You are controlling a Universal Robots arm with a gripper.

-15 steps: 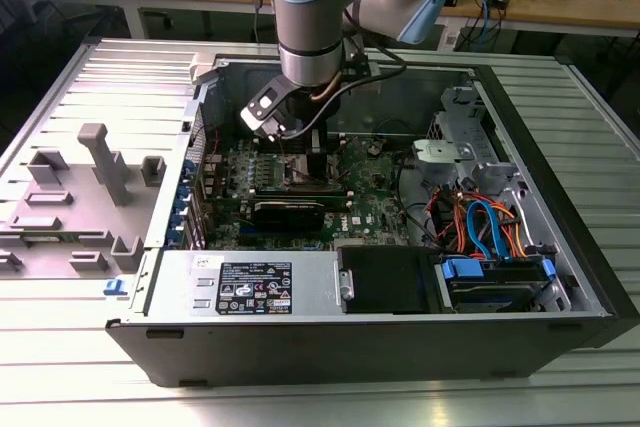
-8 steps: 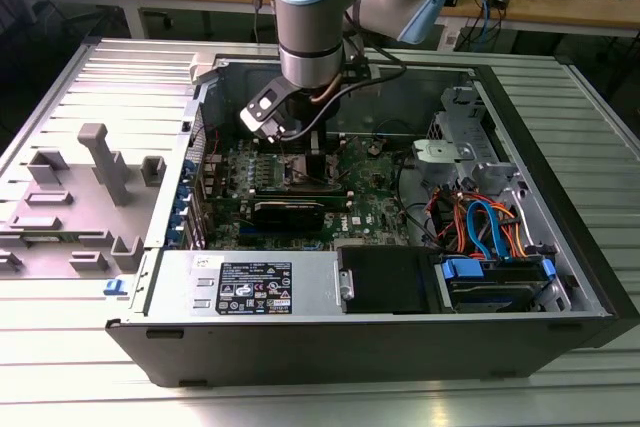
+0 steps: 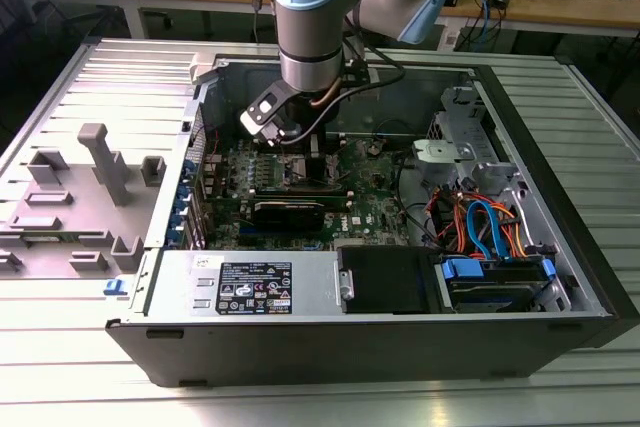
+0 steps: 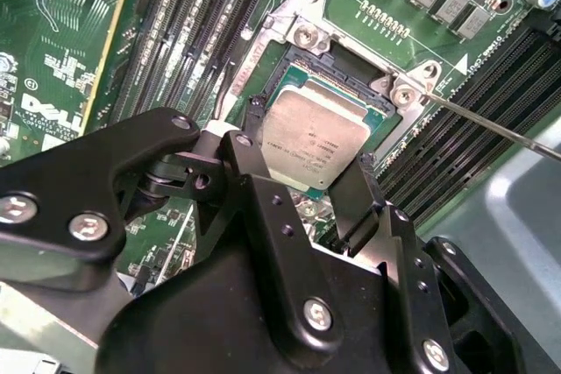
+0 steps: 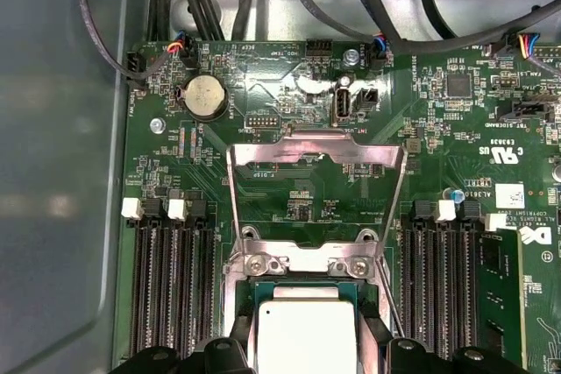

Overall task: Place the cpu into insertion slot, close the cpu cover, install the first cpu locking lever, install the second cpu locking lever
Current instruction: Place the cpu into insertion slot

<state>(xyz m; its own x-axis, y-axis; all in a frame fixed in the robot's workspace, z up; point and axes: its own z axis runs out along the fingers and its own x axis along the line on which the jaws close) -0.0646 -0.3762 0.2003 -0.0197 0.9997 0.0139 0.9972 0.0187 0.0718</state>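
At the gripper (image 4: 308,153): fingers (image 4: 248,142) seemingly pinched on opposite edges of the cpu (image 4: 316,129) | level in or just over the insertion slot (image 4: 342,63), middle of the motherboard (image 5: 193,164), between memory slots (image 5: 166,286) | farther out, cpu cover (image 5: 351,151) swung open toward the cabled edge.

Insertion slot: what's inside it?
The cpu, silver top up, lies in the insertion slot. Socket contacts beneath are covered; the tool hides one edge. Fully seated: cannot tell.
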